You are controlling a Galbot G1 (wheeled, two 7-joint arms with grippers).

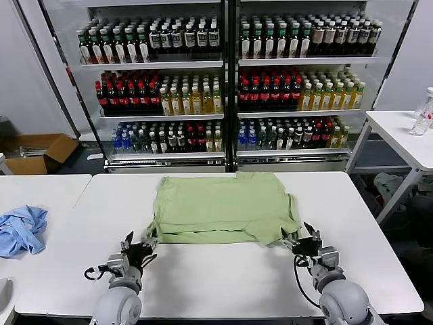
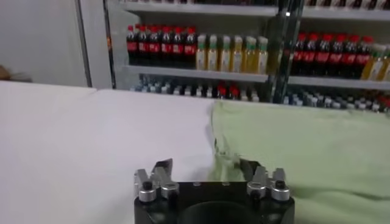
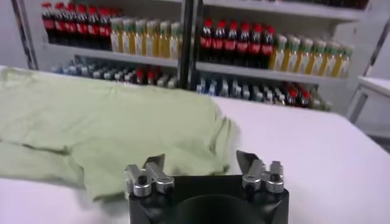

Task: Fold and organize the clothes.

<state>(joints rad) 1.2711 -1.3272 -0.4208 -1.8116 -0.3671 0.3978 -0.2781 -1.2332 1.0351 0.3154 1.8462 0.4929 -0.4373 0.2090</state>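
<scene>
**Green shirt spread flat, both pincers released at its near corners**

Head view: the light green shirt (image 1: 220, 206) lies spread on the white counter (image 1: 223, 277). The left pincer (image 1: 138, 246) sits at its near left corner, the right pincer (image 1: 302, 242) at its near right. A blue cloth (image 1: 20, 229) lies apart, left.

Left wrist view: fingers (image 2: 161, 172) spread, hem between them.

Right wrist view: fingers (image 3: 153, 167) parted over the shirt's edge.

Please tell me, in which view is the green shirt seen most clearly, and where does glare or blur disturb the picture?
Head view: the shirt is evenly lit and sharpest, with both grippers, left and right, at its near corners; reflections streak the glass doors of the drinks fridge. Left wrist view: soft overall, bottles smeared, table washed out white. Right wrist view: also soft, though shirt folds still show.
</scene>
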